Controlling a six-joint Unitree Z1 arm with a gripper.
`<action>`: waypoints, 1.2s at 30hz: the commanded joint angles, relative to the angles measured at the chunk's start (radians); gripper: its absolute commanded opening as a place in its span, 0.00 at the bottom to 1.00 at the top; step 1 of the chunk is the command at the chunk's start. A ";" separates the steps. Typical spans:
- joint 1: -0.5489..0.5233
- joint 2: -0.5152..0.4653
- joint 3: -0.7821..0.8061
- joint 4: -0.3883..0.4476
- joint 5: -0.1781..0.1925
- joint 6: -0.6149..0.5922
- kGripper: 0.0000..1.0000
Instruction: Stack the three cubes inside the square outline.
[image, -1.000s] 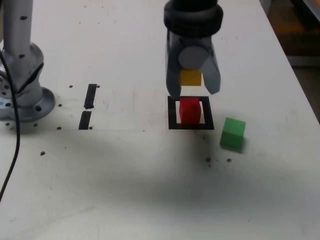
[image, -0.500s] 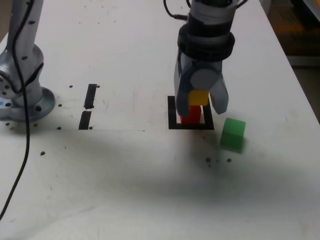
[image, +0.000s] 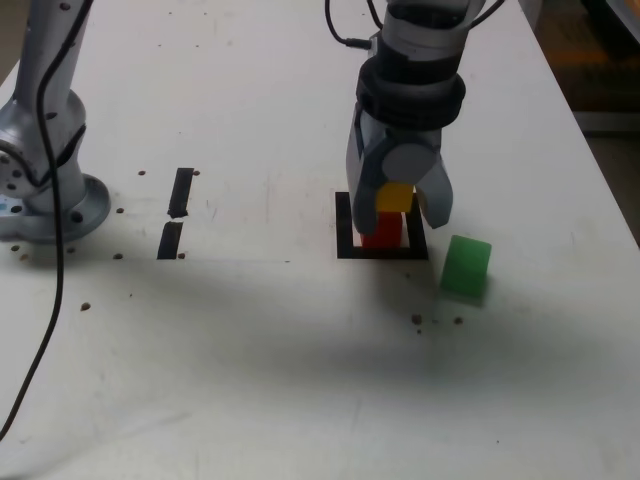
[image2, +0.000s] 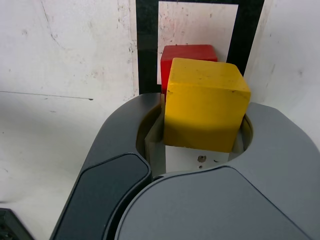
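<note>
Gripper (image: 397, 205) is clamping tight on the yellow cube (image2: 205, 105), holding it right over the red cube (image: 381, 230) sitting inside the square outline (image: 345, 225), green cube (image: 466, 266) sitting just outside the outline.

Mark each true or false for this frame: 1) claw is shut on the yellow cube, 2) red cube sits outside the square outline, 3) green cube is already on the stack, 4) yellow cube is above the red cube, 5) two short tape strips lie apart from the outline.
1) True. The claw is closed on the yellow cube.
2) False. The red cube stands inside the square outline.
3) False. The green cube sits alone on the table, outside the outline on the exterior view's right.
4) True. The yellow cube is directly over the red one; whether they touch cannot be told.
5) True. The two tape strips lie well off on the exterior view's left.
</note>
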 joint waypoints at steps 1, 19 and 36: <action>0.005 0.002 0.005 -0.003 0.002 0.002 0.28; 0.015 0.000 0.033 -0.057 0.001 0.011 0.71; 0.015 -0.036 0.059 -0.028 0.005 0.014 0.78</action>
